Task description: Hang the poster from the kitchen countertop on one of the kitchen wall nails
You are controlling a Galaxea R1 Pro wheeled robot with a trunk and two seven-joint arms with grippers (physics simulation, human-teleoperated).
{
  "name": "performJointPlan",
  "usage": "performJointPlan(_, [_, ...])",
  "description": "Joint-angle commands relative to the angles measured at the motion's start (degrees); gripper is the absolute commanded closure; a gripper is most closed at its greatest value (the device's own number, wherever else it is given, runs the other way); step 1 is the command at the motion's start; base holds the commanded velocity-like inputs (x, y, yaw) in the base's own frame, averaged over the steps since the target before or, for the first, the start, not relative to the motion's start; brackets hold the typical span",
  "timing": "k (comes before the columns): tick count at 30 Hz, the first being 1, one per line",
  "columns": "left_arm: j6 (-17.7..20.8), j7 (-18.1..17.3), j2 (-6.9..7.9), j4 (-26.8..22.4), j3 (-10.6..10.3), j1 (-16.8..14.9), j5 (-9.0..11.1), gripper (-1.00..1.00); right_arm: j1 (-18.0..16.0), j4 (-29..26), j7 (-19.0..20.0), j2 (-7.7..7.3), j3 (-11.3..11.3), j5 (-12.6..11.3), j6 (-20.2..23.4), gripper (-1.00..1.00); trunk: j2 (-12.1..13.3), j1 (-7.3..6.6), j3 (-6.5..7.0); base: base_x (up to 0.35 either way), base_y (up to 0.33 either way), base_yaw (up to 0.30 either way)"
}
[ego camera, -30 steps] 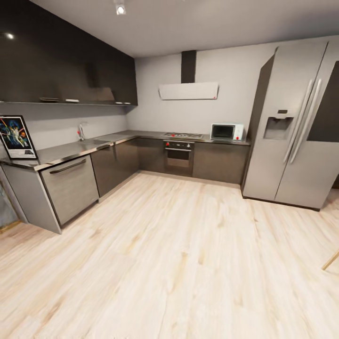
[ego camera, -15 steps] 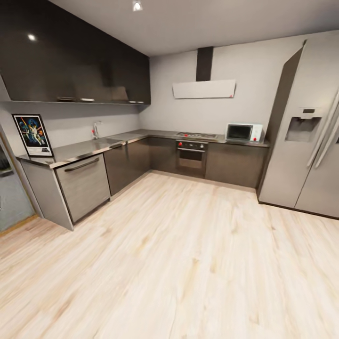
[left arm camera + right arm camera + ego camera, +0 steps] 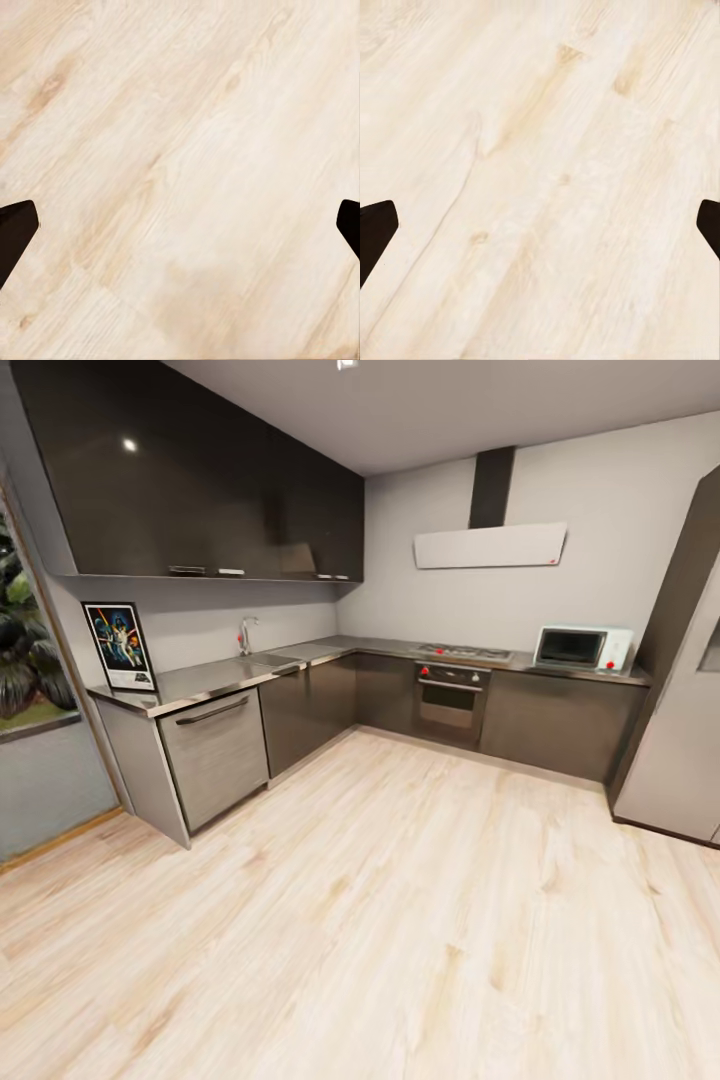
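The poster (image 3: 120, 645) stands upright at the left end of the grey kitchen countertop (image 3: 210, 679), leaning against the wall; it has a black frame and dark blue artwork. A sink with a thin faucet (image 3: 244, 634) is set into the countertop further along. No wall nail can be made out at this distance. In the left wrist view my left gripper (image 3: 180, 232) is open, its dark fingertips (image 3: 15, 232) wide apart over bare wooden floor. My right gripper (image 3: 540, 232) is likewise open above the floor, with nothing between its fingers.
Grey cabinets (image 3: 215, 755) run under the L-shaped counter, with an oven (image 3: 450, 700), a microwave (image 3: 583, 649) and a range hood (image 3: 490, 545) on the far wall. A fridge (image 3: 680, 700) stands at the right. A window with plants (image 3: 25, 650) is at the left. Light wooden floor (image 3: 400, 920) spreads ahead.
The whole head view has shifted right: the camera has turned left, bringing the poster and counter further into the picture and pushing the fridge toward the right edge.
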Motion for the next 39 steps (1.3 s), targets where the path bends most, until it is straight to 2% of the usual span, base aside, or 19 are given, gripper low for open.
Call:
performJointPlan(1, [-0.1, 0.0, -0.01, -0.1, 0.0, 0.0, 0.0, -1.00, 0.0, 0.0, -0.3, 0.00, 0.1, 0.1, -0.2, -1.00, 0.0, 0.04, -0.05, 0.337, 0.000, 0.279])
performJointPlan(22, [-0.1, 0.0, -0.01, -0.1, 0.0, 0.0, 0.0, -1.00, 0.0, 0.1, -0.3, 0.09, 0.0, 0.1, -0.1, -1.00, 0.0, 0.04, -0.07, 0.338, 0.000, 0.272])
performJointPlan(27, [-0.1, 0.0, -0.01, -0.1, 0.0, 0.0, 0.0, -1.00, 0.0, 1.1, 0.1, 0.02, 0.0, 0.1, 0.0, -1.00, 0.0, 0.04, -0.08, 0.337, 0.000, 0.084])
performJointPlan(29, [-0.1, 0.0, -0.01, 0.0, 0.1, 0.0, 0.0, -1.00, 0.0, 3.3, 0.1, -0.10, 0.0, 0.1, 0.0, -1.00, 0.0, 0.04, -0.08, 0.337, 0.000, 0.017])
performJointPlan(39, [-0.1, 0.0, -0.01, 0.5, 0.1, 0.0, 0.0, -1.00, 0.0, 4.0, 0.1, -0.10, 0.0, 0.1, -0.2, -1.00, 0.0, 0.04, -0.08, 0.337, 0.000, 0.021])
